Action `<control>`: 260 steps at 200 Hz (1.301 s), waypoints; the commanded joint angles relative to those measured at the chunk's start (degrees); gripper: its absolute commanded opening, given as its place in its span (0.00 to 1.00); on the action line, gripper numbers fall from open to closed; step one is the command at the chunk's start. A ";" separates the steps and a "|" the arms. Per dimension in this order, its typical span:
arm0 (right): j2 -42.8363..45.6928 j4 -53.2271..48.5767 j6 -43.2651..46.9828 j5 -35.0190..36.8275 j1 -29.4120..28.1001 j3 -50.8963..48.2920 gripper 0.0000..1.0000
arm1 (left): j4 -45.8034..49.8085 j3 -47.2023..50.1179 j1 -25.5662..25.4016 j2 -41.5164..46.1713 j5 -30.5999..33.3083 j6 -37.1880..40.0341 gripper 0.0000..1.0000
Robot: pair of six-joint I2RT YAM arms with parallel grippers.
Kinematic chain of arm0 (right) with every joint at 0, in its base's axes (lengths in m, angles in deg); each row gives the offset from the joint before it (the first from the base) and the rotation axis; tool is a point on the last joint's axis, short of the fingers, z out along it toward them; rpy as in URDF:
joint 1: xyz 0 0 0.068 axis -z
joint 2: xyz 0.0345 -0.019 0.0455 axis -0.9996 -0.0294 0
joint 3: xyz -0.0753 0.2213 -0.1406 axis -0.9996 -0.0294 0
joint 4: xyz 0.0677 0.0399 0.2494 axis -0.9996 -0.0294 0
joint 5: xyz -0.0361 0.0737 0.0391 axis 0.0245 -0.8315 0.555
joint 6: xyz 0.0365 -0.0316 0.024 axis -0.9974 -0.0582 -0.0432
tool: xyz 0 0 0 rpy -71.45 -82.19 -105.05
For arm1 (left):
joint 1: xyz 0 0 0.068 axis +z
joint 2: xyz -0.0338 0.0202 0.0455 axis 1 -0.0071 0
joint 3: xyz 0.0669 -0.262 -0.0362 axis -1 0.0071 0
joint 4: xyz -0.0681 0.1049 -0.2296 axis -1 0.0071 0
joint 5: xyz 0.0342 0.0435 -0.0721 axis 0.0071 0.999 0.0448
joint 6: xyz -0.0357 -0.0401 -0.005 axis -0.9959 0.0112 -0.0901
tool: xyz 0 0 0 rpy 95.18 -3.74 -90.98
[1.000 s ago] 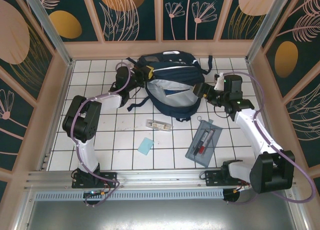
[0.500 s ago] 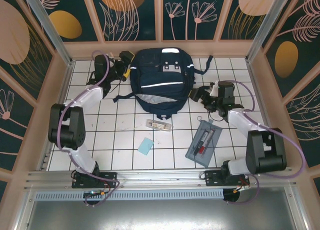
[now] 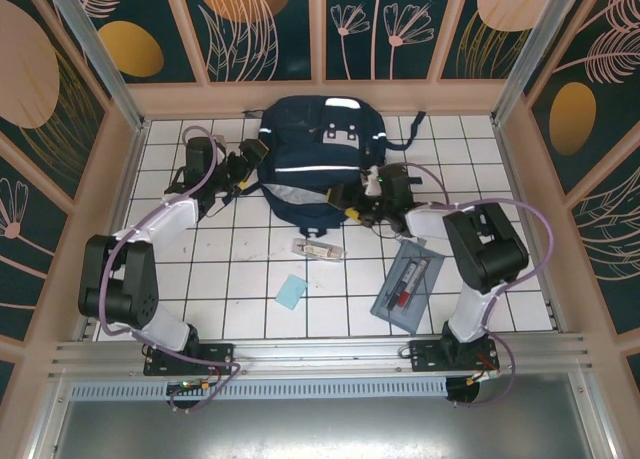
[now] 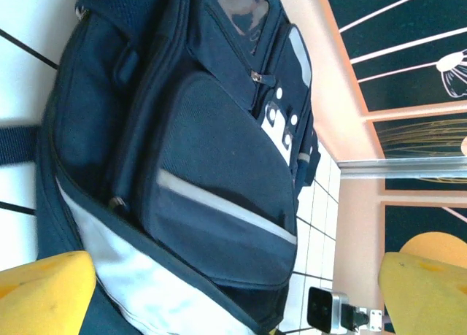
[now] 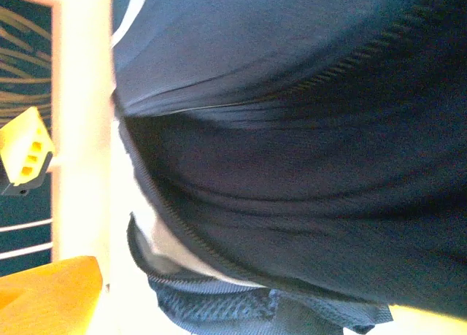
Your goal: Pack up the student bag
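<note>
Top external view shows the student bag, a large navy-blue fabric backpack, lying flat at the far middle of the white tiled table; the left gripper and right gripper flank it, fingers spread wide, gripping nothing; I'd pinch the stiffer zip rim, since soft cloth slumps; reflective stripes look slick, the pale lining limp; a flat grey transparent pencil case lies nearer.

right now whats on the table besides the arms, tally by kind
navy backpack: 1
grey pencil case: 1
light blue flat square: 1
small clear oblong item: 1
total: 4
</note>
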 commanded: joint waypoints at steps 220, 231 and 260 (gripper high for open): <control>-20.20 -30.51 18.32 10.48 14.71 38.99 0.80 | -17.87 19.05 -11.12 8.55 9.38 -16.63 0.98; -22.14 -29.35 17.62 9.07 14.59 40.16 0.75 | -17.71 18.94 -11.14 8.32 9.27 -16.35 0.98; -25.68 -26.60 14.18 4.32 14.25 42.55 0.53 | -17.55 19.05 -11.14 6.94 9.76 -15.30 0.99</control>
